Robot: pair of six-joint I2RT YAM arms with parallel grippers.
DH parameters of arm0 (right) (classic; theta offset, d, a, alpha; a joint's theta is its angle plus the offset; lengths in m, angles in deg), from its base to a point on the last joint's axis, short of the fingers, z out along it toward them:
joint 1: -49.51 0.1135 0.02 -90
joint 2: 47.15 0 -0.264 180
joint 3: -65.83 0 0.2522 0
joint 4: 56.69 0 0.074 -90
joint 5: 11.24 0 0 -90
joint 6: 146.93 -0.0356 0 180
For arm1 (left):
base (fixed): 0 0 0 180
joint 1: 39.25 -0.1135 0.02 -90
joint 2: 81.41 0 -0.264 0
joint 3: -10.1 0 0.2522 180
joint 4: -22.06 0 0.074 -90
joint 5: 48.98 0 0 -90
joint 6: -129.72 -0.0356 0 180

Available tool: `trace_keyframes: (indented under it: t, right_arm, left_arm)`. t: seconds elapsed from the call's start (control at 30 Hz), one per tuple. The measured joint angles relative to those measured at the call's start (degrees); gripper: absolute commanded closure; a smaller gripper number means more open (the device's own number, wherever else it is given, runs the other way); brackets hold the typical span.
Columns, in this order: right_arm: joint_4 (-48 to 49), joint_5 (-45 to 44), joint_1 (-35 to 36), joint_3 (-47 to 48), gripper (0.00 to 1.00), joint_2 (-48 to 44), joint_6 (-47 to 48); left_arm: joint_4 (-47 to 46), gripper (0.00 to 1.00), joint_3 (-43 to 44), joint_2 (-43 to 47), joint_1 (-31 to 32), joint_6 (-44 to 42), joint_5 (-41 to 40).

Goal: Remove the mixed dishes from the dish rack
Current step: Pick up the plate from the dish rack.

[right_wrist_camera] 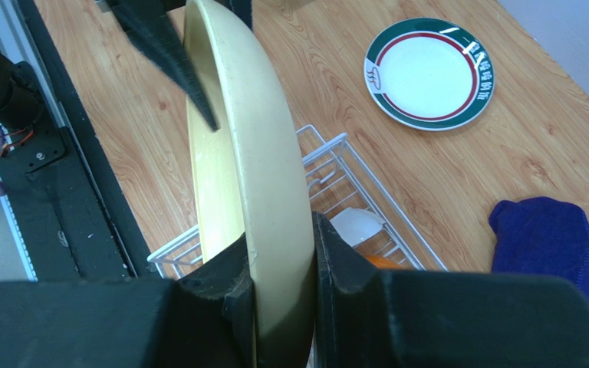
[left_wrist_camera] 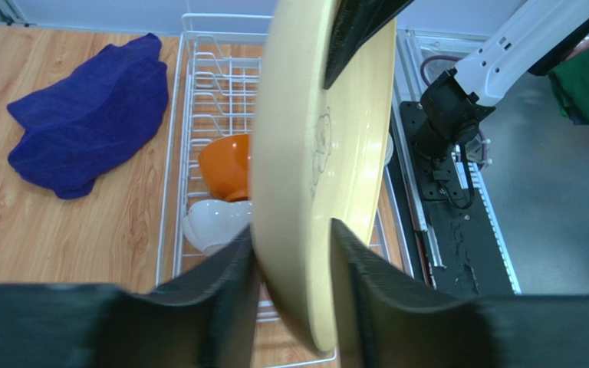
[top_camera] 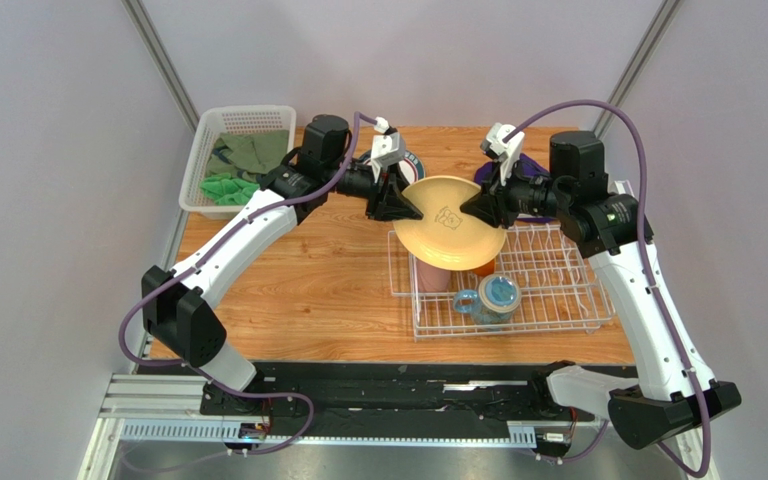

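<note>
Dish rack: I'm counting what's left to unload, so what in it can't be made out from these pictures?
- Top view: the yellow plate covers the dish rack's far-left corner; the pink cup and orange bowl show only partly.
- Left wrist view: the plate hides the rack's middle, so dishes behind it cannot be told.
- Right wrist view: plate and frame edge cut off most of the rack.

A wooden table [top_camera: 298,290] with orange-brown grain carries everything here. At the table's far left corner sits a white plastic mesh basket [top_camera: 196,165], hanging partly over the table's left edge, with crumpled green cloths [top_camera: 243,165] piled inside. On the table's far edge near the middle lies a white plate [right_wrist_camera: 428,73] with a green and red rim, flat. Towards the table's far right, a dark blue cloth [left_wrist_camera: 87,115] lies bunched
</note>
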Motion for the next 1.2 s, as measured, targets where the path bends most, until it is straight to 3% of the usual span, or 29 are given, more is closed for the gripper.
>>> trace_keyframes:
  t: [0.1, 0.17, 0.23, 0.3, 0.37, 0.4, 0.5, 0.6, 0.9, 1.2]
  right_arm:
    - [0.6, -0.1, 0.5, -0.5, 1.00, -0.3, -0.2]
    - [1.2, -1.0, 1.0, -0.8, 1.00, -0.4, -0.5]
    - [1.6, -1.5, 1.0, -1.1, 0.93, -0.4, -0.7]
    - [2.1, -1.9, 1.1, -1.6, 0.78, -0.5, -0.7]
    - [2.8, -2.0, 1.1, -2.2, 0.70, -0.9, -0.8]
    - [3.2, -2.0, 1.1, -2.7, 0.58, -1.2, -0.8]
    - [3.5, -2.4, 1.2, -4.0, 0.40, -2.0, -0.6]
    - [3.9, -4.1, 1.1, -5.1, 0.30, -2.8, -0.4]
    - [4.7, -10.5, 1.1, -7.2, 0.24, -5.2, -0.2]
    - [5.7, -16.3, 1.1, -7.4, 0.23, -8.8, -0.3]
  left_arm:
    - [0.0, 0.93, 0.0, 0.0, -0.3, 1.2, -2.6]
    - [0.0, 0.97, 0.0, -0.1, -0.3, 2.3, -4.8]
    - [0.0, 1.00, 0.0, -0.1, -0.2, 3.2, -6.0]
    - [0.0, 1.00, 0.0, -0.1, -0.2, 3.6, -6.4]
    - [0.0, 1.00, 0.0, -0.1, -0.1, 3.7, -6.6]
    - [0.0, 1.00, 0.0, -0.1, -0.1, 3.6, -6.6]
    - [-0.1, 1.00, 0.0, -0.1, 0.1, 3.6, -6.6]
    - [-0.1, 1.00, 0.0, -0.1, 0.2, 3.6, -6.7]
    - [-1.1, 1.00, 0.1, -1.0, -1.5, 6.3, -7.7]
    - [-4.5, 1.00, 4.9, -7.5, -9.8, 16.9, -13.4]
